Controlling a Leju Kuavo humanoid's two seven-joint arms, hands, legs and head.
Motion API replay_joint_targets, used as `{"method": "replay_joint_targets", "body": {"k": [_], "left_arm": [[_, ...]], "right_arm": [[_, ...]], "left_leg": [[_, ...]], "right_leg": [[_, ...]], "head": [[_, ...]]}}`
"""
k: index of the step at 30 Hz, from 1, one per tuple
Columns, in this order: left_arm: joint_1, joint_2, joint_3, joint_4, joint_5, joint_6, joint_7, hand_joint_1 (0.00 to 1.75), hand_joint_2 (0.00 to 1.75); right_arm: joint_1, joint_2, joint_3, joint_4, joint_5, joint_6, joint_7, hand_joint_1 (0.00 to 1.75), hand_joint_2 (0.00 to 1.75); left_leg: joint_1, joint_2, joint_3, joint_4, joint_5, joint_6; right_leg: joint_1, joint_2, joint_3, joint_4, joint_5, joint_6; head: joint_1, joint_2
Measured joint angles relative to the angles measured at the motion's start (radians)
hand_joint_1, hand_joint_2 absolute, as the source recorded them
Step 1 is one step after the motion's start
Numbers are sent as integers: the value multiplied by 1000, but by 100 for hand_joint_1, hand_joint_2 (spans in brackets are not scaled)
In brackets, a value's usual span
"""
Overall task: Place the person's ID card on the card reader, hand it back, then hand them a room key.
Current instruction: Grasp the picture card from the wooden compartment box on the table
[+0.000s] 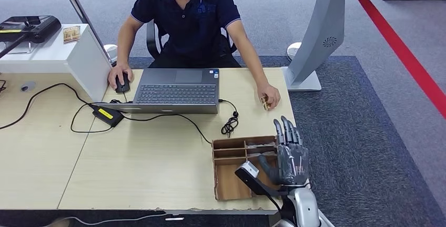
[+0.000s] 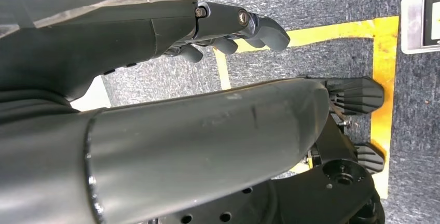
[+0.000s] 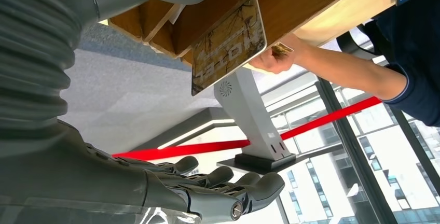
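Seated behind the far edge of the pale wooden table (image 1: 158, 158): a person in a dark navy polo shirt (image 1: 189, 17), one hand on a black mouse (image 1: 122, 82), the other hand (image 1: 269, 96) near the right edge, holding a small gold-patterned card (image 1: 264, 101). At the far edge, between those hands, an open grey laptop (image 1: 177, 91). At the near right corner, a brown compartmented wooden tray (image 1: 231, 172), with a patterned room key card (image 3: 228, 45) standing out of one slot. Just above the tray's right side, the right hand (image 1: 289, 151), dark fingers straight and apart, holding nothing. Hanging over grey carpet, the left hand (image 2: 207, 27), fingers extended, nothing in them.
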Motion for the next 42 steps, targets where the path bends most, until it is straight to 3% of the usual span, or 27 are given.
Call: {"method": "replay_joint_targets", "body": {"k": [42], "left_arm": [[0, 1, 0, 3, -1, 0, -13, 0, 0]], "right_arm": [[-1, -1, 0, 6, 3, 0, 0, 10, 175]], "left_leg": [[0, 0, 1, 0, 0, 0]], "right_leg": [[0, 0, 1, 0, 0, 0]], "head": [[0, 0]]}}
